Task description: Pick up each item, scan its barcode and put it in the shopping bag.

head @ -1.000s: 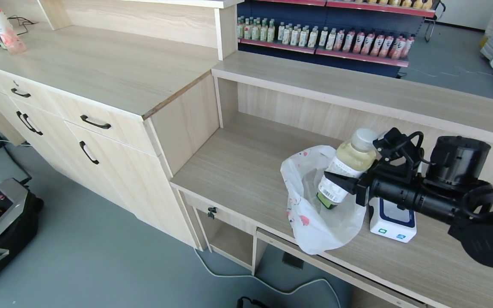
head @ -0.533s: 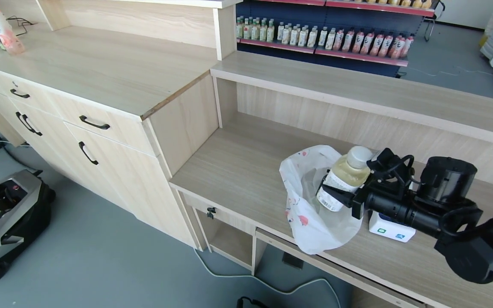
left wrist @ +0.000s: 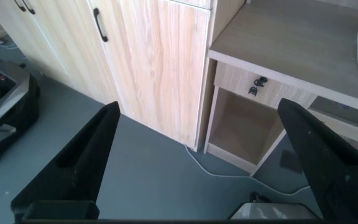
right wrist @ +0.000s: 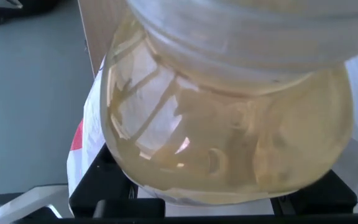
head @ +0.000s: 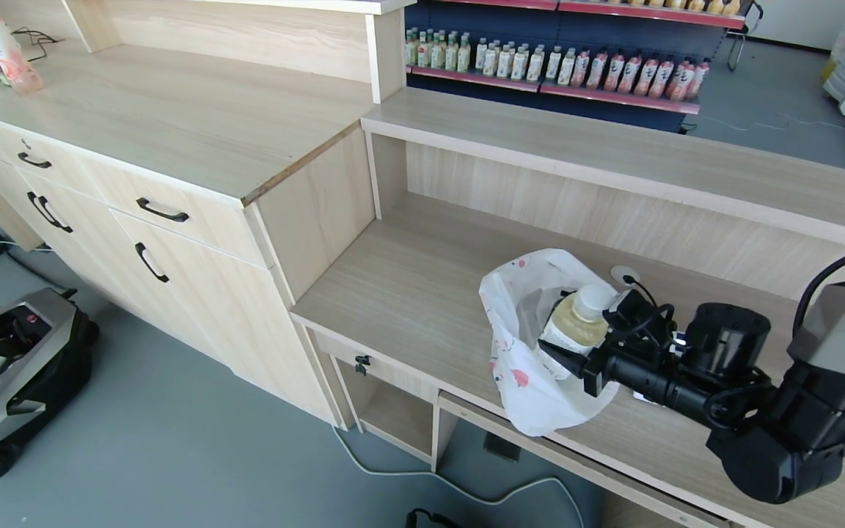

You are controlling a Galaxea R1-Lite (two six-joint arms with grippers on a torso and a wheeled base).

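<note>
Head view | right fingers (head: 568, 358) lowered bottle (head: 575, 327) (cap up) | into bag (head: 524, 383)

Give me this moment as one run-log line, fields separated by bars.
right gripper: shut on bottle | bottle: tilted, lower part inside shopping bag | left gripper: open, empty

Shop — checkout counter (head: 173, 117), drink shelves (head: 554, 70)
</note>
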